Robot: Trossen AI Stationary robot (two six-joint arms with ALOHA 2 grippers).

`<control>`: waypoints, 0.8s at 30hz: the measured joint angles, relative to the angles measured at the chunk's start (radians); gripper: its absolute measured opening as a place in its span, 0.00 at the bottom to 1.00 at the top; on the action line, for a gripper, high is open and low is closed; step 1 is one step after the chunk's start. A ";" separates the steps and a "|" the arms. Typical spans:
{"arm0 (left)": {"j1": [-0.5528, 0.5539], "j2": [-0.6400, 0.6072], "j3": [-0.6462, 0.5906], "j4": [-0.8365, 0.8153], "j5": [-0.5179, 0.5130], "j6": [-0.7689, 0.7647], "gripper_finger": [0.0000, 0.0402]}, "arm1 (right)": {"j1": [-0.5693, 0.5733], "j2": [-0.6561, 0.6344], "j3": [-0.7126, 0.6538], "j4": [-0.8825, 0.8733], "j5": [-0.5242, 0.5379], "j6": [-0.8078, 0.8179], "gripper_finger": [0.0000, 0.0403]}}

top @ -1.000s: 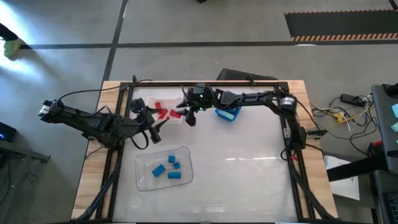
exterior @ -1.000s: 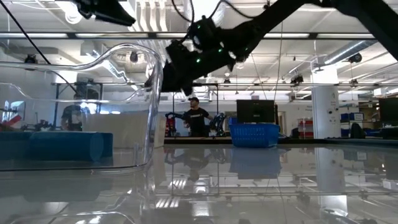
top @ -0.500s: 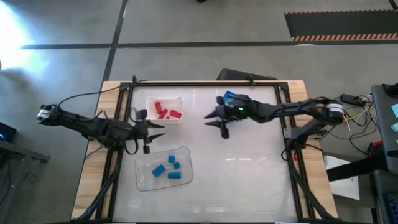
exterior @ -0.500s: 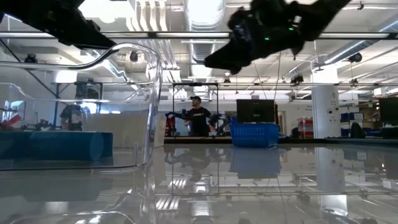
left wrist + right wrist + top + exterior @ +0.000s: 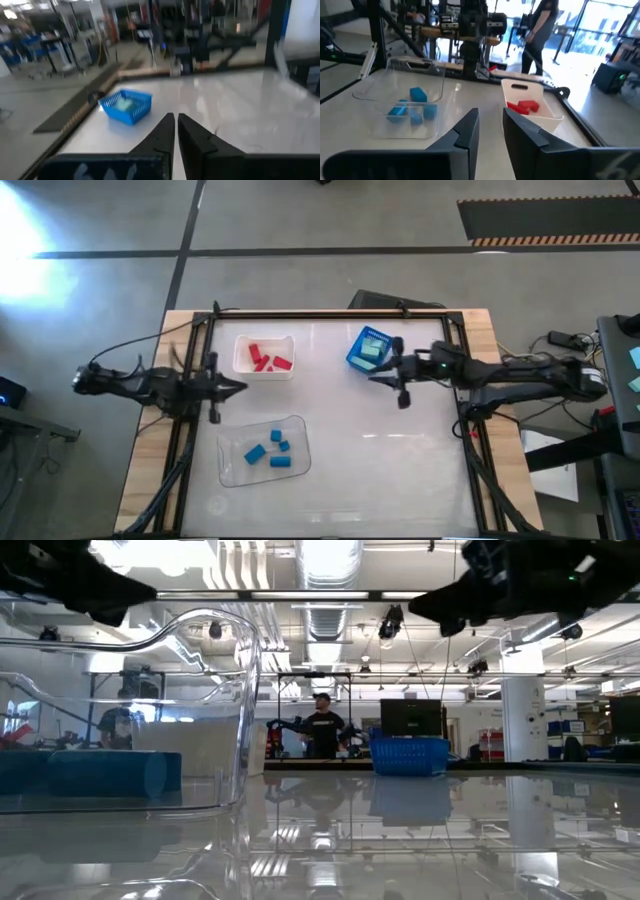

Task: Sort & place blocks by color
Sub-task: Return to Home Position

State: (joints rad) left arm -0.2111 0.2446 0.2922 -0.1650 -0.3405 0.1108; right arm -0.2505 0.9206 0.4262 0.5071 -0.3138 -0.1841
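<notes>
Dial: read from above, hub at the middle of the table [image 5: 400, 460], 12 at its far edge.
Blue basket [image 5: 408, 756]: at 1 o'clock near the far edge, holding the mint-teal blocks [image 5: 374, 346].
White bin [image 5: 282, 344]: at 11 o'clock, with the red blocks [image 5: 264, 361] lying inside it.
Clear tray [image 5: 235, 467]: at 8 o'clock, with the blue blocks [image 5: 255, 452] scattered on its floor.
In the way: in the low view the clear tray's curved wall fills the near left side. The blue blocks show through it as a dim band. The left arm lies across the dark frame [image 5: 330, 314] rail at the table's 9 o'clock edge.
Right gripper [image 5: 490, 112]: at 2 o'clock, raised above the tabletop, just beside the blue basket at the basket's 5 o'clock and apart from it. Its fingers stand a little apart, released, grasping nothing. It faces the tray and the white bin.
Left gripper [image 5: 176, 117]: at 10 o'clock by the left rail, between the white bin and the clear tray. It is clenched to a thin slit, holding nothing and touching nothing. It faces the 3 o'clock edge.
Surface: glossy white top that mirrors the ceiling lights, with bare wood strips at both side edges.
Room: grey floor [image 5: 300, 220] crossed by a dark line. Loose cables [image 5: 530, 363] lie past the 3 o'clock edge. Beyond the far edge is a bright workshop hall where a person [image 5: 322, 732] in dark clothes stands.
</notes>
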 joint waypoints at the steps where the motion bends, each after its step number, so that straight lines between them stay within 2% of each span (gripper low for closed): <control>1: 0.000 -0.031 -0.011 -0.003 0.000 0.000 0.02 | -0.001 -0.034 -0.023 -0.001 0.000 0.000 0.18; 9: 0.000 -0.235 -0.097 0.011 -0.001 -0.002 0.02 | -0.043 -0.297 -0.197 0.000 0.001 0.025 0.14; 21: 0.000 -0.205 -0.191 0.026 0.003 -0.089 0.02 | -0.107 -0.635 -0.407 -0.033 0.001 0.054 0.09; 24: 0.000 -0.216 -0.214 0.028 0.004 -0.121 0.02 | -0.109 -0.707 -0.413 -0.109 0.000 0.056 0.09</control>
State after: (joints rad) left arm -0.2111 0.0283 0.0779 -0.1368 -0.3367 -0.0104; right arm -0.3592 0.2134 0.0132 0.3985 -0.3141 -0.1284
